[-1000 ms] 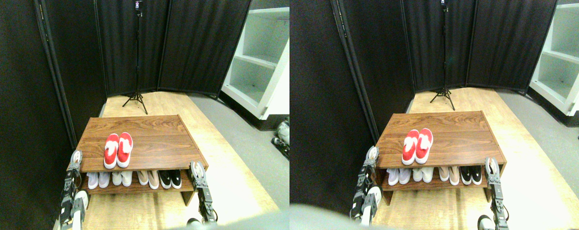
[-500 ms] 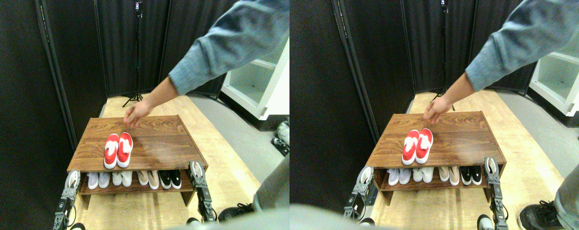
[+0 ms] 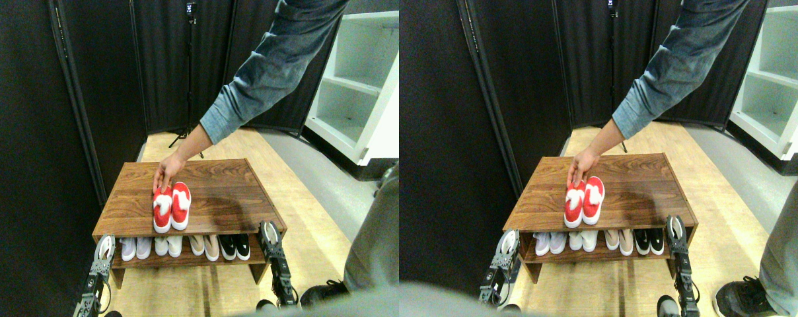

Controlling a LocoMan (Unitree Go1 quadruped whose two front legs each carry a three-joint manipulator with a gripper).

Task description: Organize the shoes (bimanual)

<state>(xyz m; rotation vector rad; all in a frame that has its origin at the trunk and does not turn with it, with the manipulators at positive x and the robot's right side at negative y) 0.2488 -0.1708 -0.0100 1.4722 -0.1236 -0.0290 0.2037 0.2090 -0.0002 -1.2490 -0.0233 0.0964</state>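
the red shoes [image 3: 172,206] lie side by side on top of the wooden shoe rack [image 3: 237,198], left of its middle, with their long axis pointing away from the robot. a person's hand [image 3: 164,174] rests on their far end. the left hand [image 3: 103,248] is nearer to them than the right hand [image 3: 269,236] (both are low at the front corners). whether either hand is wide or narrow i cannot tell. the white, beige and black pairs on the lower shelf are half hidden.

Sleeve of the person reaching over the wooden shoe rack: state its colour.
The sleeve is grey-blue, denim-like; the stereo pair view, the only one, shows it.
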